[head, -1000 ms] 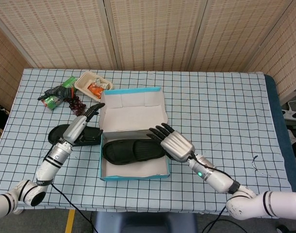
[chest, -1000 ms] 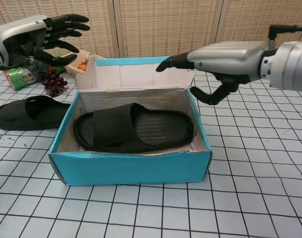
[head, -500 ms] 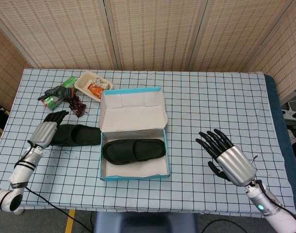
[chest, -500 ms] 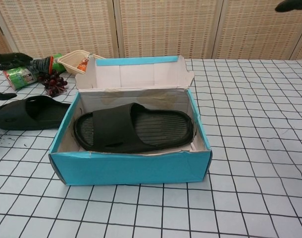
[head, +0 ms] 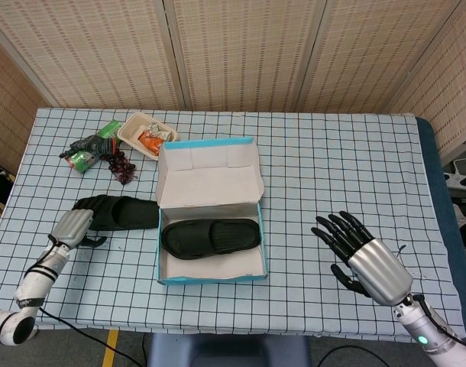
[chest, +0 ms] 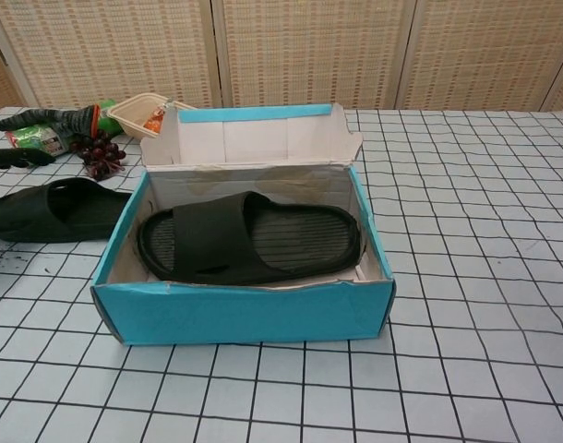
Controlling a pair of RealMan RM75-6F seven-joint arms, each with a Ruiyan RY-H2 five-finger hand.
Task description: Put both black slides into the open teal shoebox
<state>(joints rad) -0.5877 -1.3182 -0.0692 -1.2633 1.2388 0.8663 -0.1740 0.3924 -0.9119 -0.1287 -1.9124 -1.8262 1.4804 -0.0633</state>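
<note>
The open teal shoebox [head: 210, 275] [chest: 245, 312] stands mid-table with its lid upright. One black slide [head: 210, 235] [chest: 249, 240] lies flat inside it. The second black slide [head: 122, 212] [chest: 55, 210] lies on the table just left of the box. In the head view my left hand [head: 71, 227] sits at that slide's left end with its fingers pointing toward it; whether they touch is unclear. My right hand [head: 364, 257] hovers near the front right of the table, far from the box, with its fingers spread and nothing in it. The chest view shows neither hand clearly.
At the back left are a food container [head: 145, 134] [chest: 143, 115], a bunch of dark grapes [head: 122, 164] [chest: 99, 152], a green packet [head: 82, 159] [chest: 37, 138] and a dark bundle [head: 84, 143]. A folding screen stands behind the checked table [head: 332, 168].
My right hand has pulled away from the box to the front right of the table. My left hand has drawn back from over the loose slide to its left end. Neither slide has moved.
</note>
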